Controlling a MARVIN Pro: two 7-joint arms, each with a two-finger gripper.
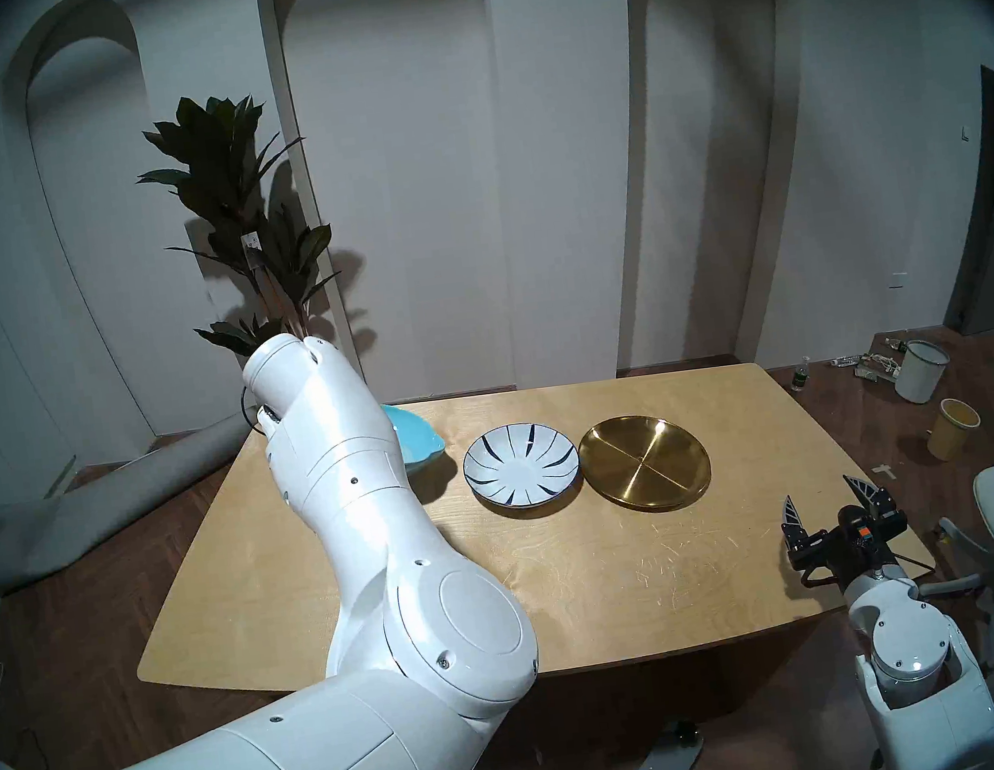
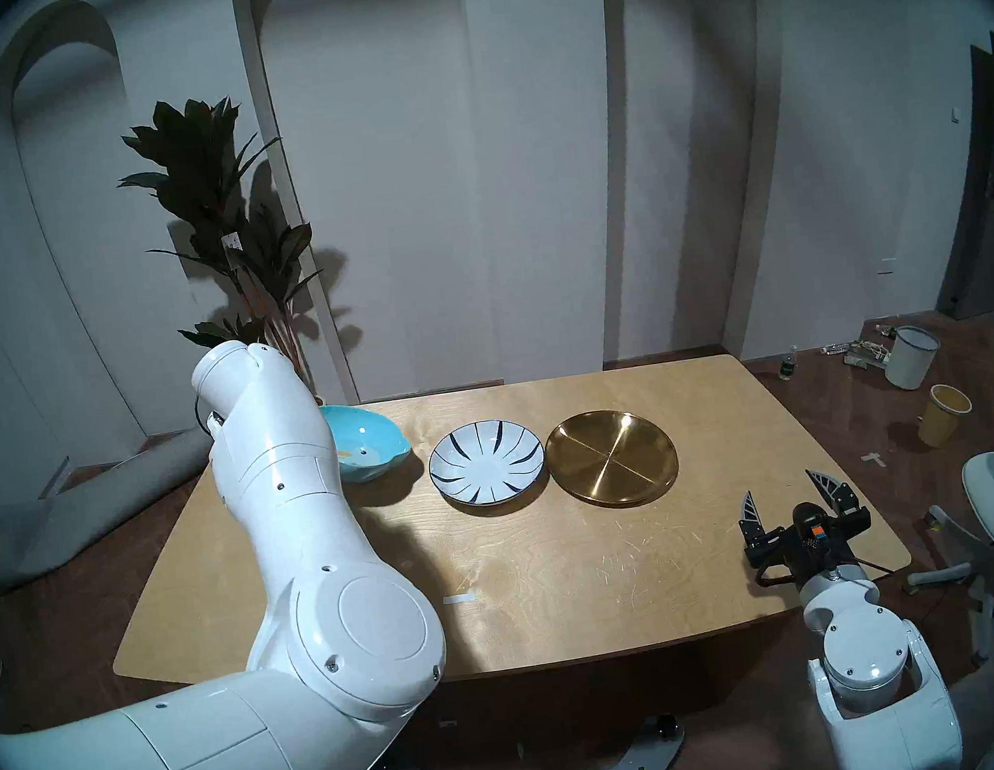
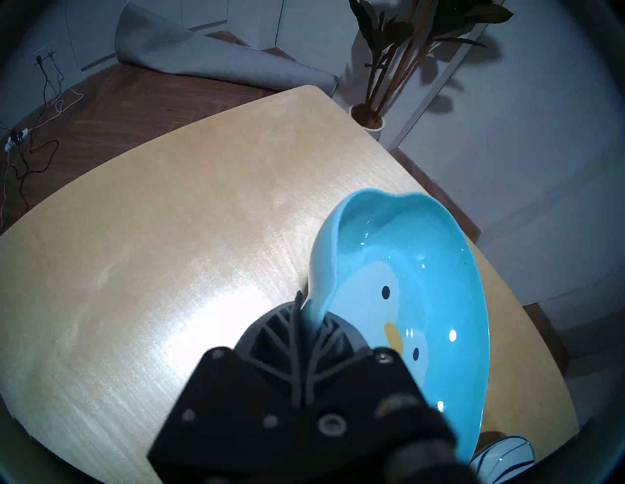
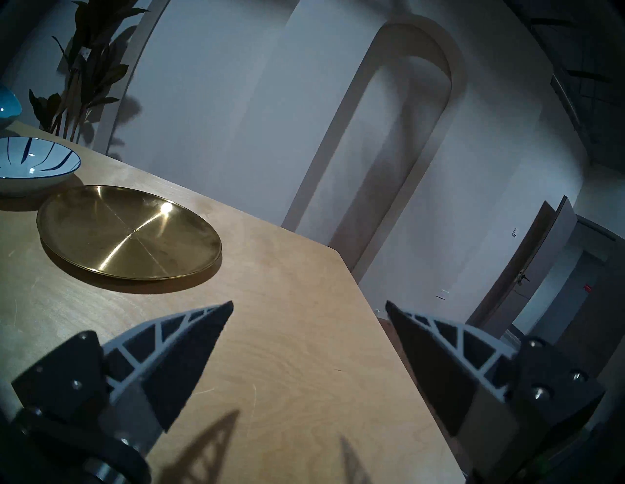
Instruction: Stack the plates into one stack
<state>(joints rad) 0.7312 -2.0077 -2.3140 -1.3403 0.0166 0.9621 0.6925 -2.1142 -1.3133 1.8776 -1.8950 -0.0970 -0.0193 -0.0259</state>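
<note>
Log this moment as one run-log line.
left gripper: shut on turquoise plate, tilted | right gripper: open, idle | striped plate, gold plate: unstacked

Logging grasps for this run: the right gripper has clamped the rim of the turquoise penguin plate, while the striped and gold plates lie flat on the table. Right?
Not quite. The left gripper has clamped the turquoise penguin plate by its rim, as the left wrist view shows. The right gripper is open and empty. The striped plate and gold plate do lie flat on the table.

turquoise plate (image 1: 417, 440) half-hidden — left arm (image 1: 344, 473), perhaps lifted
</note>
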